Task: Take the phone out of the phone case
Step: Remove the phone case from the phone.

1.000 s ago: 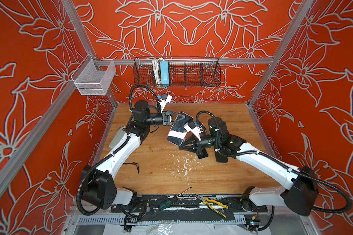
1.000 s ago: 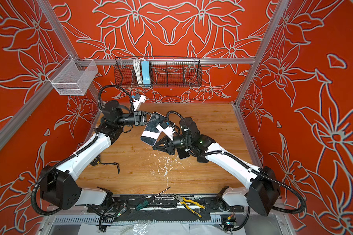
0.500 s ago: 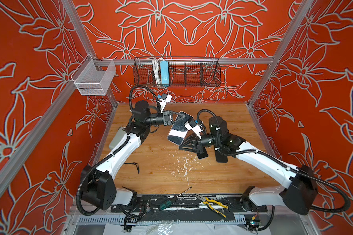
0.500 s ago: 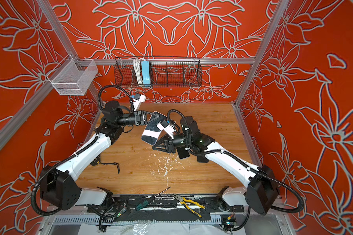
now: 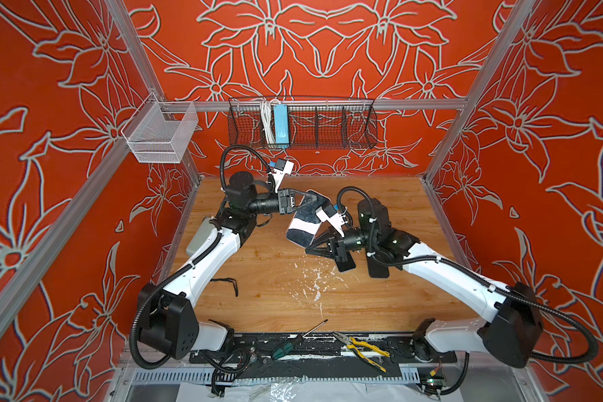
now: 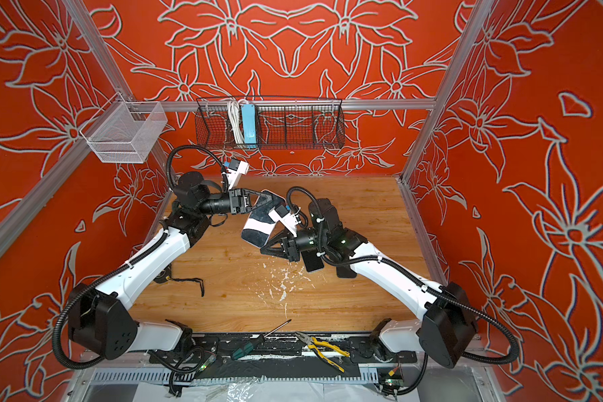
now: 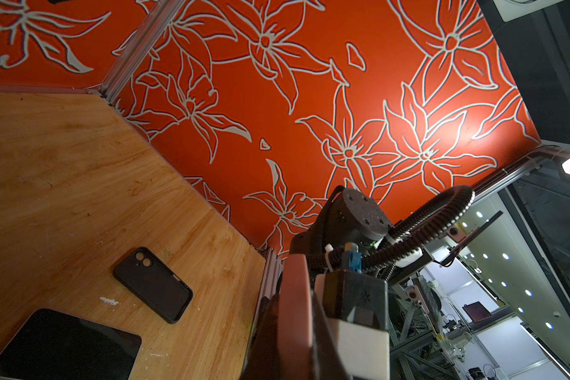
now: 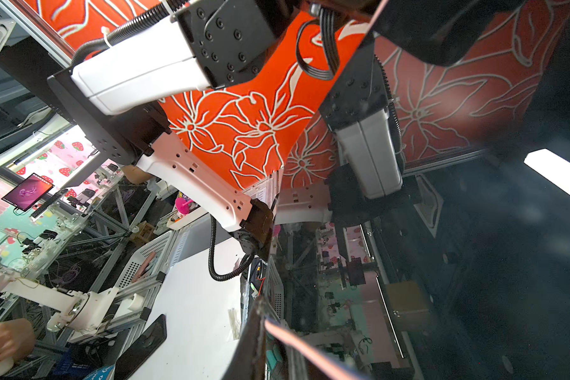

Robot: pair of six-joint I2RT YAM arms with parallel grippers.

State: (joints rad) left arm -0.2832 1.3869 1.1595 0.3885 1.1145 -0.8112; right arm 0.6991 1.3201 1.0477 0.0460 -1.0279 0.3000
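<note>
A phone (image 5: 305, 226) (image 6: 258, 222) with a glossy reflecting screen hangs tilted above the wooden table (image 5: 275, 306), held up between both arms. Its phone case shows as a pink edge (image 7: 295, 279) (image 8: 310, 350) in the wrist views. My left gripper (image 5: 308, 203) (image 6: 263, 200) (image 7: 293, 306) is shut across the phone's far end, with the pink edge between its fingers. At the phone's near end, my right gripper (image 5: 308, 246) (image 6: 263, 250) (image 8: 270, 329) is shut against the pink case edge. The dark screen (image 8: 458, 263) fills much of the right wrist view.
A black empty case (image 7: 152, 284) (image 5: 376, 269) and a flat black slab (image 7: 66, 345) (image 5: 345, 264) lie on the table under the right arm. A screwdriver (image 5: 293, 343) and yellow pliers (image 5: 359, 349) lie at the front. A black wire basket hangs on the back wall.
The phone and both arms stay almost where they were. The right arm has shifted only very slightly at the phone's near end.
</note>
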